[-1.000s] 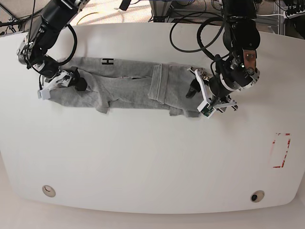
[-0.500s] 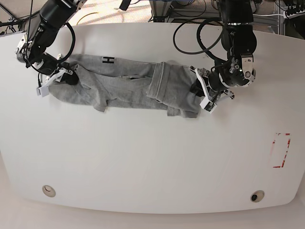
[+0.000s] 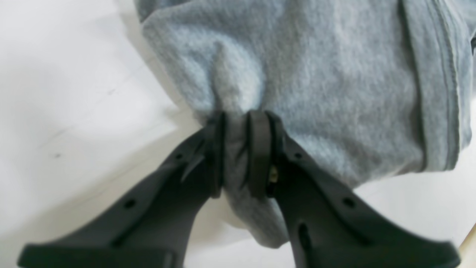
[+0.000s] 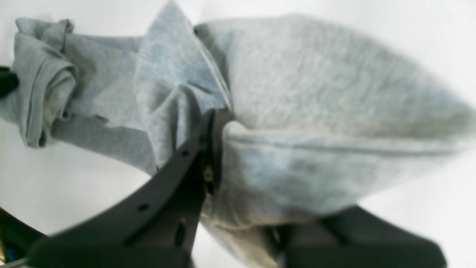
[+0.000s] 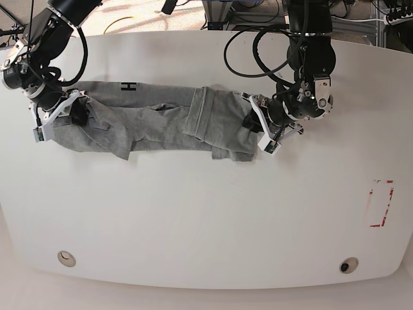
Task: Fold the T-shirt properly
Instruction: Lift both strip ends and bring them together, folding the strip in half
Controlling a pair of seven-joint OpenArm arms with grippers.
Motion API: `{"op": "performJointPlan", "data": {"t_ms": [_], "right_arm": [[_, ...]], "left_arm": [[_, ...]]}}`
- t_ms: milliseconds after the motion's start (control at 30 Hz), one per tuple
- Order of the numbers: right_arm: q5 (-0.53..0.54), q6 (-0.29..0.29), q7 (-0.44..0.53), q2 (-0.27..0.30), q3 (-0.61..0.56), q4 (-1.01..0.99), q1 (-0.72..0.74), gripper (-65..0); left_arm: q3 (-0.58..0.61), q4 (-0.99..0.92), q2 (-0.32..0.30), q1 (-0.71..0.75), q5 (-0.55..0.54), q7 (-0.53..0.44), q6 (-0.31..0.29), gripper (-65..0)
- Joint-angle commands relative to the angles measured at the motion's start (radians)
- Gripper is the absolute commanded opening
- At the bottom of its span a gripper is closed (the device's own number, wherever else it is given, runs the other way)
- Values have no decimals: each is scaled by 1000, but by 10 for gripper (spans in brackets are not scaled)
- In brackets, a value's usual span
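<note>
T-shirt [image 5: 161, 123] lying as long strip across far half of tabletop [image 5: 206, 213] in base view, long axis running side to side, one pincer at each end.

Left wrist view: left pincer [image 3: 238, 149] clamping bunched grey edge.

Right wrist view: right pincer [image 4: 223, 167] biting hem fold, far finger hiding under cloth.

Guessing next move is folding right pincer's end inward toward left pincer's end.

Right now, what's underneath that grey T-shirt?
Under the T-shirt only the white table shows around its edges. The left gripper and right gripper each pinch one end. Whatever lies beneath the folded cloth itself is covered.
</note>
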Motion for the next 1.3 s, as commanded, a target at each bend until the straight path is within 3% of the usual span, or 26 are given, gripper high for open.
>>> {"op": "performJointPlan", "data": {"t_ms": [0, 167, 300, 467, 700, 933, 1033, 1267], "right_arm": [[22, 1, 15, 33, -95, 161, -3, -650], [22, 1, 16, 25, -218, 213, -26, -650], [15, 1, 18, -19, -318, 211, -20, -650], [22, -13, 18, -99, -391, 211, -16, -650], [15, -61, 92, -265, -503, 211, -16, -650], [11, -104, 234, -274, -637, 162, -25, -642], [-16, -110, 294, -245, -674, 113, -25, -558], [-51, -119, 389, -174, -752, 23, -23, -189]], "left_arm": [[2, 4, 0, 0, 16, 31, 5, -564], [2, 4, 0, 8, 16, 33, 5, -564], [-3, 4, 2, 14, 15, 33, 5, -564], [-6, 10, 43, 42, 13, 33, 4, -564], [-7, 4, 80, 49, 13, 33, 4, -562], [-7, 5, 82, 63, 13, 33, 4, -562], [-7, 11, 79, 66, 13, 33, 2, -562], [-7, 15, 79, 66, 12, 33, -1, -558]]}}
